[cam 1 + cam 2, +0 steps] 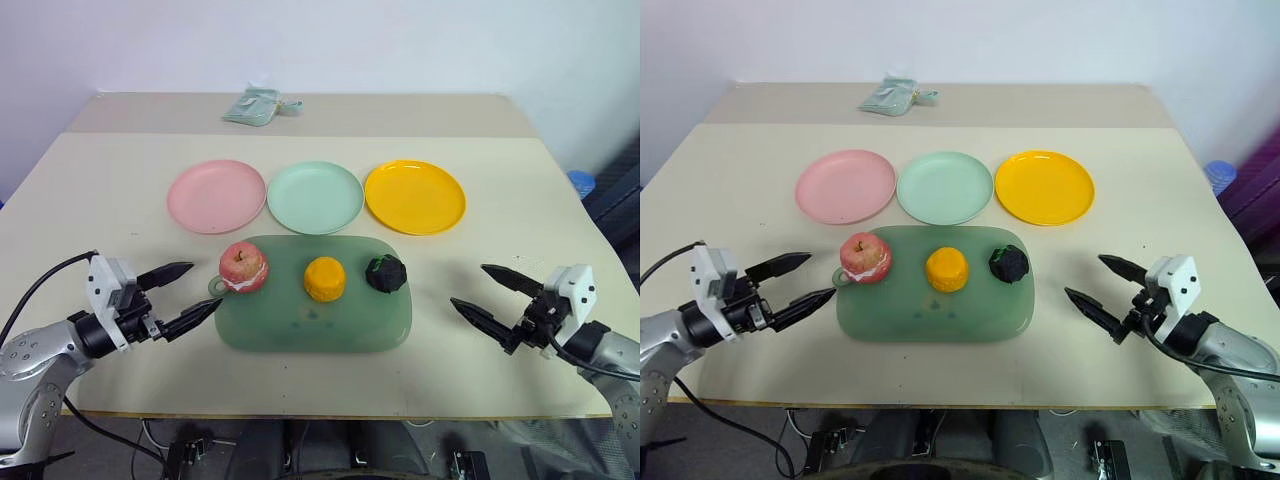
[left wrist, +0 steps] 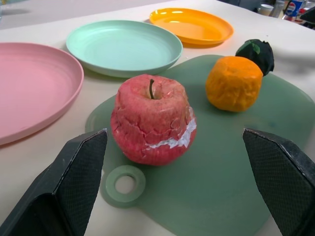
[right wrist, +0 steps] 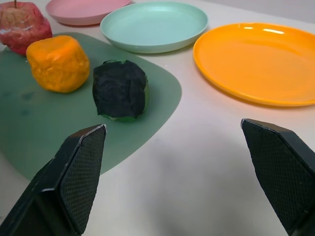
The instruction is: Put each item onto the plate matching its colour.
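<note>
A wide cream bench (image 1: 120,200) stands by a pale wall, with a small pale green cloth bundle (image 1: 258,105) at its far end. Three round plastic plates sit in a row: a pink plate (image 1: 216,195), a mint green plate (image 1: 314,197) and a yellow-orange plate (image 1: 415,196). Just in front of them lies a big dark green tray (image 1: 310,320) with a handle hole. On the tray sit a red-pink apple (image 1: 244,267), a round orange fruit (image 1: 325,278) and a small lumpy blackish-green fruit (image 1: 386,272), all in a line. None is on a plate yet. The left gripper (image 1: 182,295) is just beside the apple and points right at it, so this arm looks best for the apple. The right gripper (image 1: 492,295) is nearer the dark fruit, with a gap between. Both sets of fingers are spread wide and hold nothing.
</note>
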Motion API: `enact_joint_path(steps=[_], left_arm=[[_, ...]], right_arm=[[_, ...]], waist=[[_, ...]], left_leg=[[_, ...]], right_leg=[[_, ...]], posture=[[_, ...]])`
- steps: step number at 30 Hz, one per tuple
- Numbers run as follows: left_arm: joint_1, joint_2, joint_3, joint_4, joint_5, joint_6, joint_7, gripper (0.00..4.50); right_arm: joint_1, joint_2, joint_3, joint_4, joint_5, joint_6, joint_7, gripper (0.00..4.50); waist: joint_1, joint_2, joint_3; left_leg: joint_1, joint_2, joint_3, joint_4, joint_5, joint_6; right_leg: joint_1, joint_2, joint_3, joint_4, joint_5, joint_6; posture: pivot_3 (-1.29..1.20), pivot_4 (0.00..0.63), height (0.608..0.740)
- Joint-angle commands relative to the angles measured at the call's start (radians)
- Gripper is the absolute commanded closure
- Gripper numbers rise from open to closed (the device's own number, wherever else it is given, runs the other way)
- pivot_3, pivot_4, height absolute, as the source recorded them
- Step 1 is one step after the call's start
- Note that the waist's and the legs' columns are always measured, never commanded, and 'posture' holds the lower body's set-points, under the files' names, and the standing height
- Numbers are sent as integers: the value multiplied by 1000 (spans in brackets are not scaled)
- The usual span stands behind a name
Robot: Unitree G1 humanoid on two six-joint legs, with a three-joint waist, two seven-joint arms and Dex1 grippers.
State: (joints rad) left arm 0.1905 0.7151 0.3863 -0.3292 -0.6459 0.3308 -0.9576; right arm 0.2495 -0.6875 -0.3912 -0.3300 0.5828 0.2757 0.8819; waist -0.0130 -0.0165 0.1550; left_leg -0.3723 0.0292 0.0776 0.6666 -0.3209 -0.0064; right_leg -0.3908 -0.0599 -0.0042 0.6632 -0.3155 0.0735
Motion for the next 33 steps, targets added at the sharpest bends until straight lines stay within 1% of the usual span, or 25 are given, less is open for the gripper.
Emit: enact_joint_path(steps=[1, 5, 10, 13, 18, 19, 22, 27, 33], left_arm=[[-7, 3, 0, -42, -4, 7, 13, 0], [-35, -15, 1, -50, -26, 25, 44, 0], [-46, -24, -28, -52, 47, -25, 60, 0], [-55, -36, -29, -49, 51, -45, 58, 0], [-74, -51, -41, -62, 31, -25, 70, 0], [-84, -54, -45, -59, 31, -22, 77, 0], [-123, -62, -60, -56, 87, 1, 173, 0], [-163, -79, -108, -73, 95, 35, 220, 0], [-172, -107, -142, -63, 135, -3, 243, 0]], right_arm=[[0, -12, -30, -37, 14, -7, 9, 25], [-1, -10, -30, -39, 13, -9, 14, 25], [-13, -8, -17, -52, 17, -26, 39, 25], [-22, 2, -10, -76, 20, -45, 52, 25], [-34, 0, 29, -145, 74, -77, 143, 25], [-56, -5, 49, -142, 71, -84, 163, 25], [-155, -11, 128, -102, 48, -105, 216, 25], [-278, 11, 219, -29, 25, -141, 276, 25], [-332, 36, 267, 49, -6, -181, 289, 25]], waist=[[0, 0, 0], [1, 0, 0], [0, 0, 0], [0, 0, 0], [1, 0, 0], [1, 0, 0], [0, 0, 0], [1, 0, 0], [1, -1, 0]], left_leg=[[0, 0, 0, 0, 0, 0], [0, 0, 0, 0, 0, 0], [0, 0, 0, 0, 0, 0], [0, 0, 0, 0, 0, 0], [0, 0, 0, 0, 0, 0], [0, 0, 0, 0, 0, 0], [0, 0, 0, 1, 0, 0], [0, 0, 0, 1, 0, 0], [-1, 0, 0, 1, 0, 0]], right_leg=[[0, 0, 0, 0, 0, 0], [0, 0, 0, 0, 0, 0], [0, 0, 0, 0, 0, 0], [0, 0, 0, 0, 0, 0], [0, 0, 0, 0, 0, 0], [0, 0, 0, 0, 0, 0], [1, 0, 0, 0, 0, 0], [0, 1, 0, 0, 0, 0], [0, 1, 0, 0, 0, 0]], posture=[[0, 150, 740], [0, 150, 740], [0, 150, 740], [0, 150, 740], [0, 150, 740], [0, 150, 740], [0, 150, 740], [0, 150, 740], [0, 150, 740]])
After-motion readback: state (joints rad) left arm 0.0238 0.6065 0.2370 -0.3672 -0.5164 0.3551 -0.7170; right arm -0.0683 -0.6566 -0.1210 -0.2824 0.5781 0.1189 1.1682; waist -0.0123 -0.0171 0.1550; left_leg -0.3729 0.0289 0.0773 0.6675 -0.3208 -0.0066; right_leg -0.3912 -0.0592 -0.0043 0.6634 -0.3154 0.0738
